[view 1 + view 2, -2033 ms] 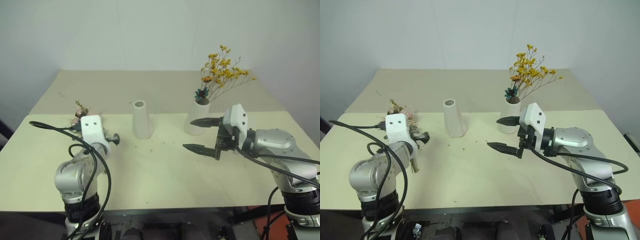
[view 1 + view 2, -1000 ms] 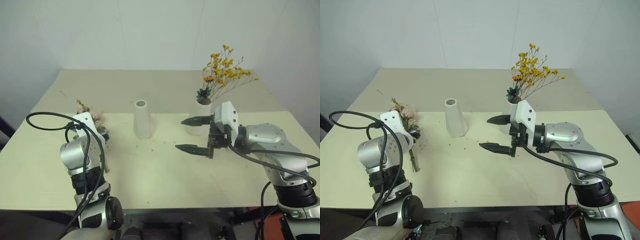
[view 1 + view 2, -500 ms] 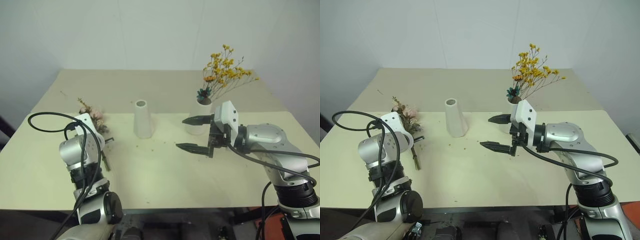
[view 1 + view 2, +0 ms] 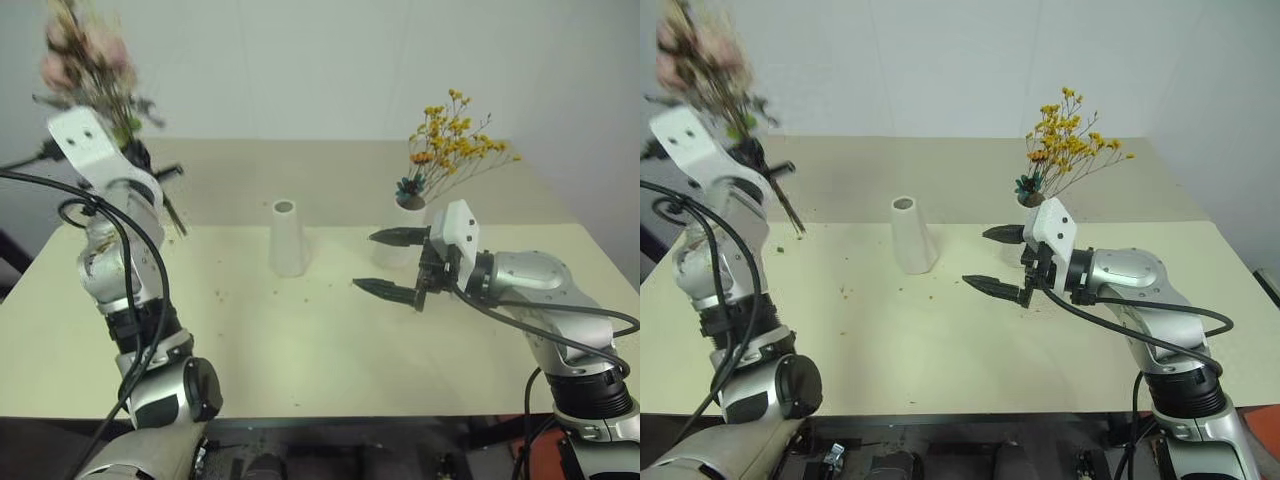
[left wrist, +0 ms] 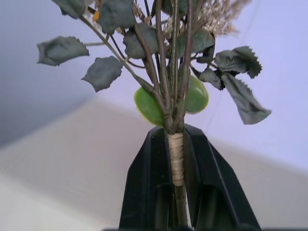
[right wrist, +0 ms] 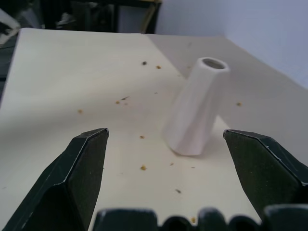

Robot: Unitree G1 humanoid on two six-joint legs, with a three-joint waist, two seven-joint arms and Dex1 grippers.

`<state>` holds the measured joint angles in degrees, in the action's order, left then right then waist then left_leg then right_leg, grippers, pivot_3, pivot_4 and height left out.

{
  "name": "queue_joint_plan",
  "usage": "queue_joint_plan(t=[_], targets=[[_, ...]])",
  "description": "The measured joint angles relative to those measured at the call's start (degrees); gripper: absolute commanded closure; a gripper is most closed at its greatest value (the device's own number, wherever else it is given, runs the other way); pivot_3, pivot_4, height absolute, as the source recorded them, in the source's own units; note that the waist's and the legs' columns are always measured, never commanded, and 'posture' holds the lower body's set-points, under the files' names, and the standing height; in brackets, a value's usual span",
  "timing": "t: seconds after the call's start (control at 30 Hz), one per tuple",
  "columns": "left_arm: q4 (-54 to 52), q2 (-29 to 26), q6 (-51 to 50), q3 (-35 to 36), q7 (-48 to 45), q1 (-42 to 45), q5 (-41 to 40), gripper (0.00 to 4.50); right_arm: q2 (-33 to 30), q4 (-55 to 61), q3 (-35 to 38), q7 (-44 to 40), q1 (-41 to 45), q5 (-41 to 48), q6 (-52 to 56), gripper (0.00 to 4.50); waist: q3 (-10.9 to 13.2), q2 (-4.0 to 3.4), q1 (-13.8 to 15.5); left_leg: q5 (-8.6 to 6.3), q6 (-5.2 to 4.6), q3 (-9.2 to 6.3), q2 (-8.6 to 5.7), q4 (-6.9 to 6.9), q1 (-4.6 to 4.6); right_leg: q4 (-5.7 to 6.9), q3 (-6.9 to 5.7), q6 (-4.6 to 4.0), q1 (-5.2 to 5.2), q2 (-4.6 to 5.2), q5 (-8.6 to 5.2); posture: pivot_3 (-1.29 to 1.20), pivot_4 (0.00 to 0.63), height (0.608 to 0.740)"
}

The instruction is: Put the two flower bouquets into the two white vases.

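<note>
Table [image 4: 330,350] is taking up most of the head view, pale tabletop with small brown crumbs [image 6: 143,167] scattered around the slim vase [image 4: 286,240], which is standing upright and empty near the table's middle; using it as the reference. Right arm is reaching in from the right of the slim vase, right gripper [image 4: 394,264] hovering above the table just right of it, jaws spread wide apart and holding nothing; in the right wrist view the slim vase [image 6: 195,107] is sitting between the two fingers, farther out and not touching them. Left arm is raised high, far left of the slim vase and well above the table, left gripper [image 5: 176,144] roughly level with jaws clamped on the wrapped stems of the rose bouquet [image 4: 85,60]; pink blooms are sitting topmost, grey-green leaves [image 5: 102,73] spreading just past the fingertips, stem ends sticking out below the gripper. Wide vase [image 4: 1026,225] is standing right of and slightly behind the slim vase, partly hidden by the right gripper, with the yellow bouquet [image 4: 452,140] in it, sprigs leaning away from the slim vase.
</note>
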<state>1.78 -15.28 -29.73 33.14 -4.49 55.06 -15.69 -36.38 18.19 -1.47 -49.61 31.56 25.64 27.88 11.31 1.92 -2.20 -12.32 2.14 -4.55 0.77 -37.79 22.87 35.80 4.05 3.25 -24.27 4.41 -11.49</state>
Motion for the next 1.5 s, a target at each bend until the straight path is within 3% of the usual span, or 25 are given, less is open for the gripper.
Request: queue_joint_plan(t=[0.27,0.57,0.9,1.5], targets=[[20.1,-5.8,20.0,5.1,-28.8,8.4,-19.3,4.40,0.9,1.9,0.2,4.0,-3.6,-1.9,0.0,0.00,0.0,0.00,-0.3,0.01,-0.02,0.01,0.00,0.00,-0.08,0.03,0.01,0.04,0.06,-0.03,-0.02,0.00,0.150,0.740],[50.8,-7.7,25.5,3.3,-52.5,12.8,-22.9,4.40,0.7,5.5,1.7,7.4,-6.7,-2.4,0.1,0.00,0.0,0.01,-0.2,0.00,-0.03,-0.02,-0.01,-0.01,0.15,-0.04,-0.03,0.02,-0.07,-0.02,-0.02,0.00,0.150,0.740],[63.4,-8.4,28.1,1.5,-58.5,18.4,-22.1,4.40,-0.6,10.8,2.9,10.4,-10.1,-2.3,2.3,0.00,0.0,0.01,-0.4,0.00,-0.04,-0.02,0.03,-0.01,0.02,0.08,-0.02,0.45,-0.03,-0.05,-0.28,0.00,0.150,0.740],[68.4,-4.8,31.5,1.1,-59.6,19.5,-21.2,4.40,-0.9,11.8,2.6,12.2,-10.9,-2.8,2.8,0.00,0.0,0.01,-0.3,0.00,-0.05,-0.02,0.01,-0.01,0.03,0.08,-0.01,0.43,-0.03,-0.03,-0.27,0.00,0.150,0.740]])
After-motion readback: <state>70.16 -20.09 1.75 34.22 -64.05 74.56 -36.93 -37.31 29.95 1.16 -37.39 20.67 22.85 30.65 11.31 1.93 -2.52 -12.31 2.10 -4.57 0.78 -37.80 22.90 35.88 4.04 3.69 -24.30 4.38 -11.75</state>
